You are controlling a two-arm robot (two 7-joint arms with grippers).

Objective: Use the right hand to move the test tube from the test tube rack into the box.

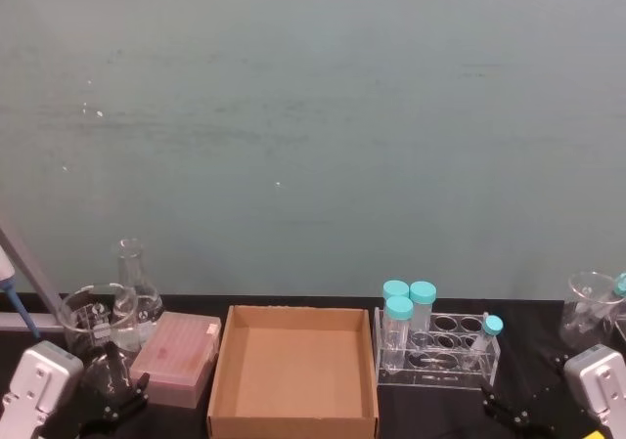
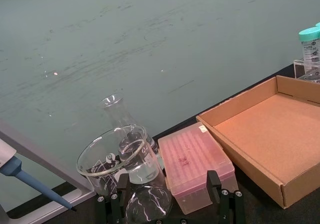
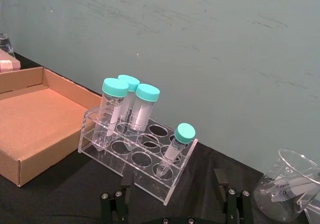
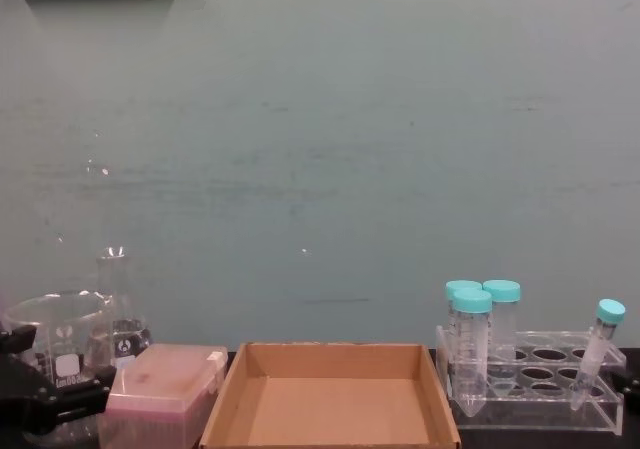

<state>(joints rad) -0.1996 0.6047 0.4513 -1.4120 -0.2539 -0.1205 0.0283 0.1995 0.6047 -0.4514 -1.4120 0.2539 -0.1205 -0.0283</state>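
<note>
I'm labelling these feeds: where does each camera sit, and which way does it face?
Head: up high, facing forward and down at the box and test tube rack; left hand and right hand in the bottom corners.
Chest: lower, facing forward, seeing things side-on; left hand at the lower left edge.
Left wrist: on the left arm, facing beaker and pink box; its open fingers in front.
Right wrist: on the right arm, facing rack and test tube; open fingers in front.
Both wrist views catch the box.
</note>
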